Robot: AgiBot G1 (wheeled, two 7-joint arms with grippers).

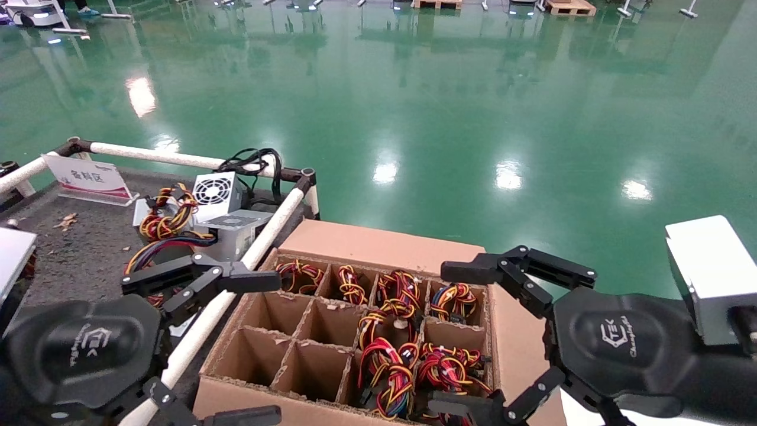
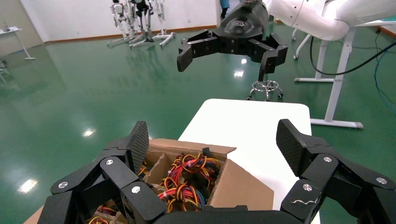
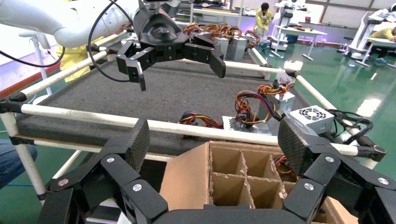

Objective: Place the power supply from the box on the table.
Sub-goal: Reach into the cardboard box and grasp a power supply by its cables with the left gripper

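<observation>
Green floor [image 1: 414,89] fills the far half of the head view, glossy with light patches. Nearer, on the left, lies the dark grey tabletop [image 1: 83,248], rough-surfaced and edged by white pipe rails [image 1: 260,242] with black joints. A white sign with a red band [image 1: 89,177] stands near its far left edge.

Just right of the rail sits the box [image 1: 378,245], a brown carton with a divider grid and its far flap folded out. The left cells are bare cardboard; the right and far cells hold red, yellow, orange and black wire bundles [image 1: 390,367], with the units under them hidden. In the left wrist view a white tabletop [image 2: 252,126] lies beyond the box on its right side.

On the dark tabletop, near its far right corner, stands a grey unit with a white ring fan grille [image 1: 216,190]. Touching it on the near side lies a power supply [image 1: 233,234], grey metal, with a coloured wire bundle [image 1: 165,222] trailing to its left. A black cable [image 1: 254,163] loops over the far rail behind them. The right wrist view shows a honeycomb-holed face [image 3: 243,125] among the units by the rail.

The left hand [image 1: 201,349] hangs over the rail between tabletop and box, fingers spread wide and holding nothing. The right hand [image 1: 482,340] hangs over the box's right edge, likewise spread and holding nothing.
</observation>
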